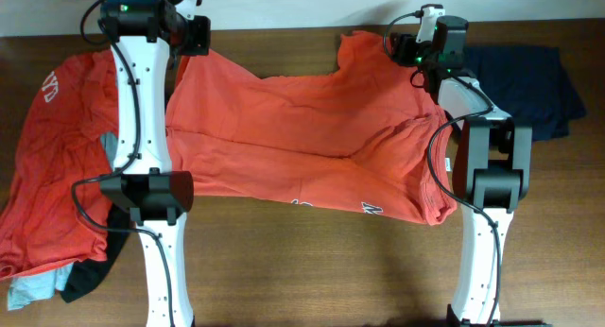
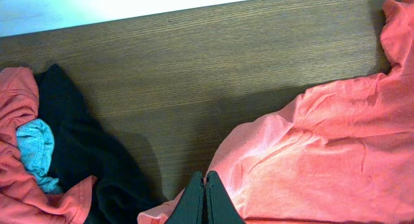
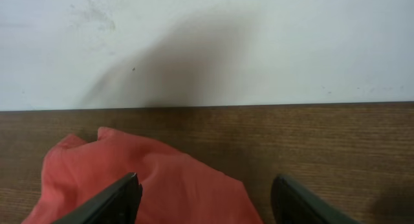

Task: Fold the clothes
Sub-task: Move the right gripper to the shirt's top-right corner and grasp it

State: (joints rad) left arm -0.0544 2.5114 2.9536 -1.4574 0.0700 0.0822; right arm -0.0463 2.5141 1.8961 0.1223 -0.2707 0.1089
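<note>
Overhead view: an orange T-shirt (image 1: 302,138) lies spread, wrinkled, across the middle of a dark wooden table (image 1: 312,270). Left gripper (image 2: 206,198) is clamped tight at the shirt's edge; whether cloth is pinched is unclear. Right gripper (image 3: 206,191) gapes wide above a far corner. Pulling one-sided could bunch the limp cloth or drag it onto the heaped clothes (image 1: 47,176) beside it. White wall (image 3: 207,43) behind.

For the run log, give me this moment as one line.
orange shirt: spread out | left gripper: shut on its edge | right gripper: open over its corner | other clothes: heaped left
</note>
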